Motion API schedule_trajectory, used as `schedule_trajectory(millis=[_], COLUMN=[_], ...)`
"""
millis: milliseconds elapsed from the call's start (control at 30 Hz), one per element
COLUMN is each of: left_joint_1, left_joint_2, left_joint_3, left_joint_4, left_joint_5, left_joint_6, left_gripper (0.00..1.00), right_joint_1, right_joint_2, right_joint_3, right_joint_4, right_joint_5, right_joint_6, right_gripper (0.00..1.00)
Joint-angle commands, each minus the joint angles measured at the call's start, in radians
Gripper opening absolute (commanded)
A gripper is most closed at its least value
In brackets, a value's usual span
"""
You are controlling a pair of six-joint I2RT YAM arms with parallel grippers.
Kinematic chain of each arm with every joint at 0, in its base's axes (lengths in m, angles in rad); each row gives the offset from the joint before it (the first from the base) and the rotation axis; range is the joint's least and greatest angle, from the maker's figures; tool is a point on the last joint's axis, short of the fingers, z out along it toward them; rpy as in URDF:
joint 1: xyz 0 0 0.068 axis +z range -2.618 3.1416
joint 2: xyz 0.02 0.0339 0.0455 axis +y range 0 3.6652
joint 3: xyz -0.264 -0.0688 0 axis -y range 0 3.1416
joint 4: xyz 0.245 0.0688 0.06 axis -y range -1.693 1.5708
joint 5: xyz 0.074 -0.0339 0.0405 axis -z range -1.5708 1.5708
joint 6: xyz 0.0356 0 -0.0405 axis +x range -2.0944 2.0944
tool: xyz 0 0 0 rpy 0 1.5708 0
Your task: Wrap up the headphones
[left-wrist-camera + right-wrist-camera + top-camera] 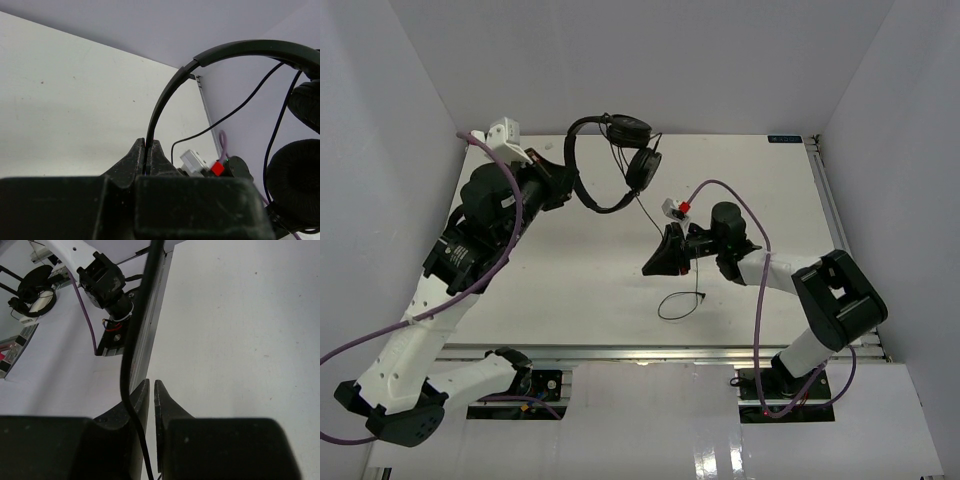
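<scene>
Top external view: headphones (643, 168) are held in the air over the far half of the table (570, 280), left of its centre. The headband (582, 197) is clamped in the left gripper (565, 184), and both earcups (630, 129) hang on its right, one nearer the table's far edge than the other.

Left wrist view: the left gripper's (148, 152) jaws are seen pressed flat on the headband (165, 95).

A thin cord (650, 215) is led from the earcups down to the right gripper (655, 262) above the table's centre. Beyond it, a loose loop (675, 310) and plug (703, 296) are left lying on the table's near part.

Right wrist view: the right gripper's (151, 390) jaws are drawn nearly together, a slit left at the tips. The cord (127, 365) is laid across one finger and pinched lower in the slit.

A purple cable (740, 200) is arched over the right wrist.
</scene>
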Motion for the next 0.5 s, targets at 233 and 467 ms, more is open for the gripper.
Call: schedule_trajectory(millis=[233,467], left_joint_1=[0.031,0.152], left_joint_2=[0.067,0.15], left_joint_3=[-0.001,-0.151], left_joint_4=[-0.005,0.072], left_joint_5=[-0.357,-0.317], left_joint_6=[0.12,0.22], left_gripper=[0.0,0.0], right_joint_1=[0.06,0.281], right_joint_2=[-0.276,-0.42], right_joint_3=[0.109,0.315], right_joint_4=[-0.776,-1.15], right_joint_5=[0.215,0.649], right_joint_6=[-0.661,-1.004], right_gripper=[0.08,0.08])
